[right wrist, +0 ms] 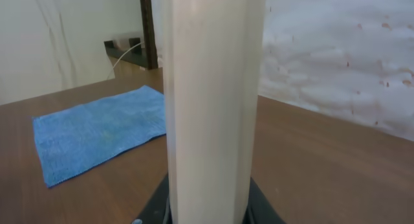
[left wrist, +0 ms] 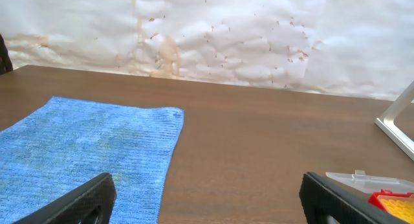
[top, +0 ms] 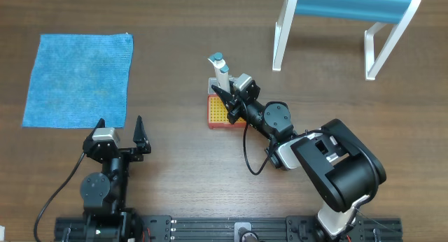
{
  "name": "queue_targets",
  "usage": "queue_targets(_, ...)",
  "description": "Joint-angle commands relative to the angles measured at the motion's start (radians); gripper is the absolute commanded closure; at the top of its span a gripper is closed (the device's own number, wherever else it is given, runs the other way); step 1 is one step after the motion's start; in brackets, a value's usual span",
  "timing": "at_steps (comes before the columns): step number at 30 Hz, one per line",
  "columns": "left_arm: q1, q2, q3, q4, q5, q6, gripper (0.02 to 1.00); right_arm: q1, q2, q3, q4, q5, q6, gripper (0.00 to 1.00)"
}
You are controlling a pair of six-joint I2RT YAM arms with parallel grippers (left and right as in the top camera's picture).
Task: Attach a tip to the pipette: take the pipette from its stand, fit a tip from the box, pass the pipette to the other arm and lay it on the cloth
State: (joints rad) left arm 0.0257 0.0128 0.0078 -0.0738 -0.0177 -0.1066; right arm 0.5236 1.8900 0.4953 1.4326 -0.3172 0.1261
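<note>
Right gripper (top: 226,92) is clamped on the pipette (top: 221,74), right at the yellow tip box (top: 218,115). Left gripper (top: 120,126) just sits spread wide open beside the blue cloth (top: 78,80).

pipette (top: 221,73) upright near tip box (top: 217,112) | blue cloth (top: 78,80) flat, well apart

Your left gripper (left wrist: 207,201) has its two dark fingers (left wrist: 77,201) spread wide, with bare brown table (left wrist: 259,140) between them. The blue cloth (left wrist: 84,153) lies flat beyond one finger. By the other finger you see the yellow tip box (left wrist: 393,203), a clear lid (left wrist: 362,179) at its far side. A white stand leg (left wrist: 398,127) slants nearby, and a crinkled white wall (left wrist: 226,36) stands behind.
</note>
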Motion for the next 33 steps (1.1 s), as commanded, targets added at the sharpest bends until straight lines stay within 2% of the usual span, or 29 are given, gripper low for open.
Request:
queue_targets(1, 0.001, -0.006, -0.002, -0.005, 0.003, -0.009, 0.102, -0.006, 0.075, -0.017, 0.021, -0.010, 0.010, 0.921)
queue_targets(21, 0.001, -0.006, -0.002, -0.005, 0.003, -0.009, 0.102, -0.006, 0.077, -0.045, 0.032, -0.010, 0.006, 0.919)
queue_targets(33, 0.001, -0.006, -0.002, -0.005, 0.003, -0.009, 0.102, -0.006, -0.079, 0.005, 0.009, -0.010, 0.006, 0.923)
